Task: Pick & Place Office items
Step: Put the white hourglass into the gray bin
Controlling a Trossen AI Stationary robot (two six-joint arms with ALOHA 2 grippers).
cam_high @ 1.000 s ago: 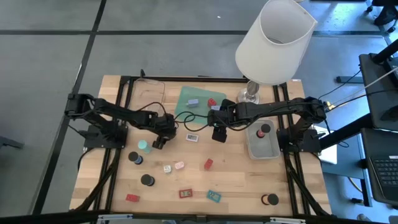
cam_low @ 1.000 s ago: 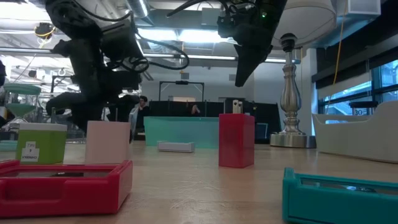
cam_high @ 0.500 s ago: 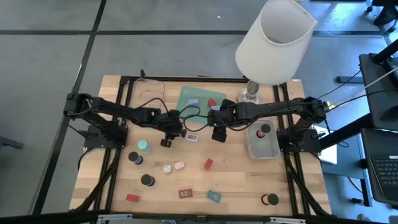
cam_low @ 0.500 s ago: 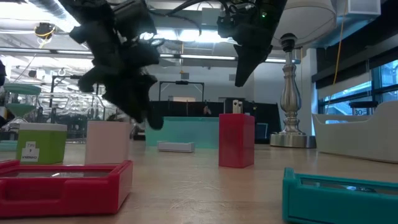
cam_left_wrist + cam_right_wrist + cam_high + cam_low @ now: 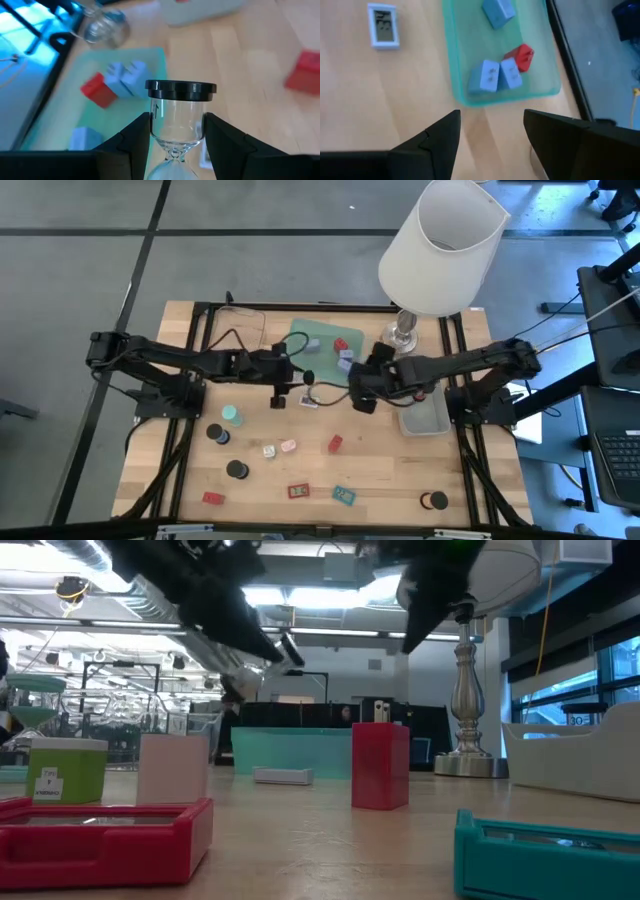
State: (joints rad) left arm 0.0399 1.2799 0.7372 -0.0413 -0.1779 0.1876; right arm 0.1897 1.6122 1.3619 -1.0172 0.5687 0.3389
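A clear sand timer with a black cap (image 5: pixel 181 90) is lifted above the table's middle, with my left gripper (image 5: pixel 292 383) shut on it, just short of the green tray (image 5: pixel 300 332). That tray holds blue blocks (image 5: pixel 490 75) and a red block (image 5: pixel 522 56). My right gripper (image 5: pixel 490 135) is open with nothing between its fingers, and hovers over the tray's near rim (image 5: pixel 451 60). More office items lie on the near half of the table: a mint-green cap (image 5: pixel 232 416), black caps (image 5: pixel 237 469), a red block (image 5: pixel 335 443), white-pink blocks (image 5: pixel 280 448) and flat red (image 5: pixel 299 491) and teal (image 5: pixel 344 495) pieces. My left gripper pinches the timer's clear upper bulb (image 5: pixel 175 125) between its two fingers (image 5: pixel 135 135), just below the black cap. The timer lies along the fingers, cap end foremost. It is lifted clear of the table and tilted; its other end is hidden behind the fingers.
A small white display (image 5: pixel 309 401) lies between the two grippers. A grey tray (image 5: pixel 428 418) sits under my right arm. The big lamp (image 5: pixel 443 245) stands at the far right. A black cap (image 5: pixel 433 501) lies near the front right edge.
My left gripper has risen from beside the mint-green cap and gone toward the green tray, tipping from pointing down to a slant, with the timer lifted clear of the table. My right gripper has swung a little toward the table's right edge.
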